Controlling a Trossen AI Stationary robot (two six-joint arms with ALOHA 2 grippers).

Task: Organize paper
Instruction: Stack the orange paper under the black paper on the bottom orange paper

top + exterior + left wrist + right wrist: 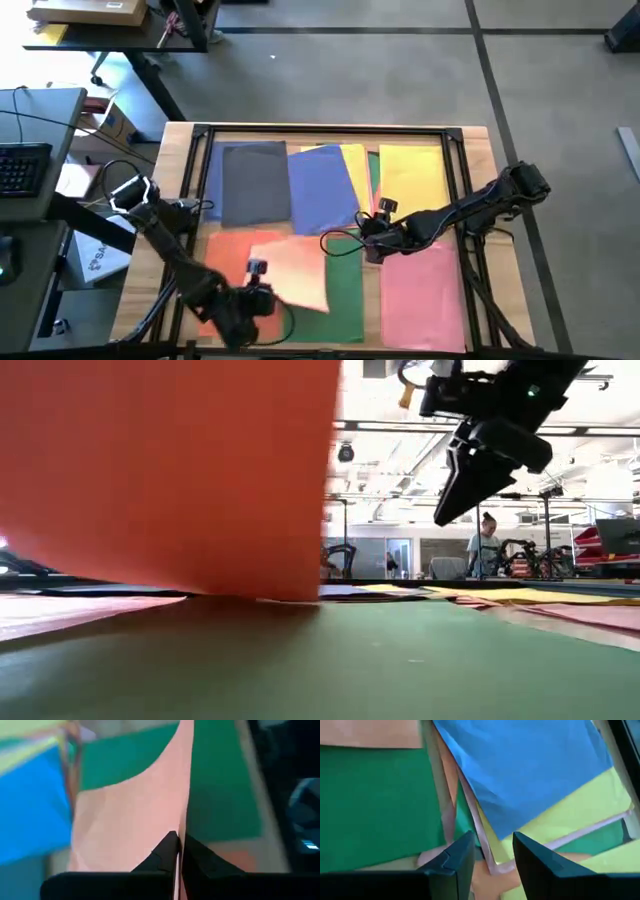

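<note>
From above, coloured sheets are covering the counter (478, 150): dark grey paper (254, 180), blue paper (322, 180) and yellow paper (412, 175) along the far edge, pink paper (420, 290) by the near right corner, green paper (346, 285) at the near middle. The left gripper (258, 290) is pinching an orange sheet (295, 270) near the near edge, probably lifting it clear to sort it. The right gripper (372, 238) is hovering mid-counter where colours overlap.

At counter level, the orange sheet is standing up like a wall, its lower edge touching the green paper.

The left wrist view is showing the jaws closed tightly on that sheet's edge.

The right wrist view is showing fingers (457, 857) narrowly parted, empty, over the blue corner, likely lining up a pick.
</note>
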